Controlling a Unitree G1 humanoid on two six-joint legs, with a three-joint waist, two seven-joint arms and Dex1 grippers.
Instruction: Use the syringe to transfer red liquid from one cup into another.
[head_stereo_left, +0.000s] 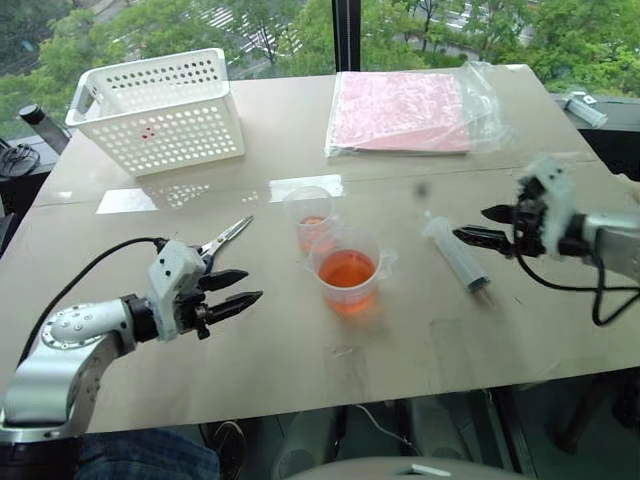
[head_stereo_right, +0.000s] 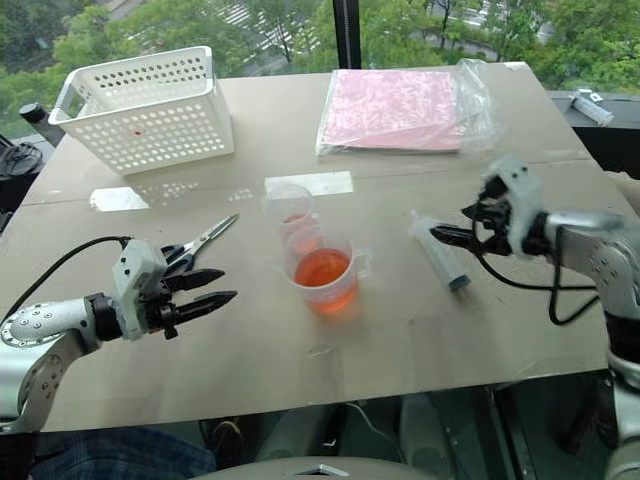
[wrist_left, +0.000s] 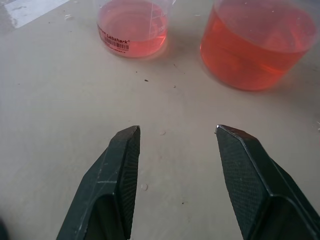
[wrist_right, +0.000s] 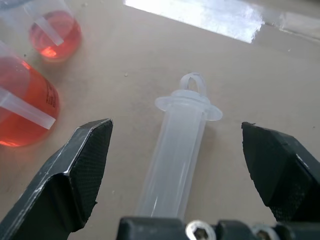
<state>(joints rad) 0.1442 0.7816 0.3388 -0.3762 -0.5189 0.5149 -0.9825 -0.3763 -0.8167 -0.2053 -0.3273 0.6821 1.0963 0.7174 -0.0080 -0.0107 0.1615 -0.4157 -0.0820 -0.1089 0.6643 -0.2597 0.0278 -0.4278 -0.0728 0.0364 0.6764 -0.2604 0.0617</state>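
The syringe (head_stereo_left: 458, 257) lies flat on the table, right of the cups, its barrel clear. My right gripper (head_stereo_left: 470, 224) hovers just over its far end, open; in the right wrist view the syringe (wrist_right: 179, 150) lies between the spread fingers, touched by neither. The wider spouted cup (head_stereo_left: 347, 275) holds a good deal of red liquid (wrist_left: 255, 47). Right behind it, the narrower cup (head_stereo_left: 310, 222) has a shallow red layer. My left gripper (head_stereo_left: 250, 286) is open and empty, low over the table to the left of the cups, pointing at them.
Scissors (head_stereo_left: 226, 236) lie just behind the left gripper. A white perforated basket (head_stereo_left: 160, 110) stands at the back left. A pink pack in a clear bag (head_stereo_left: 405, 110) lies at the back right. A black cable hangs from each wrist.
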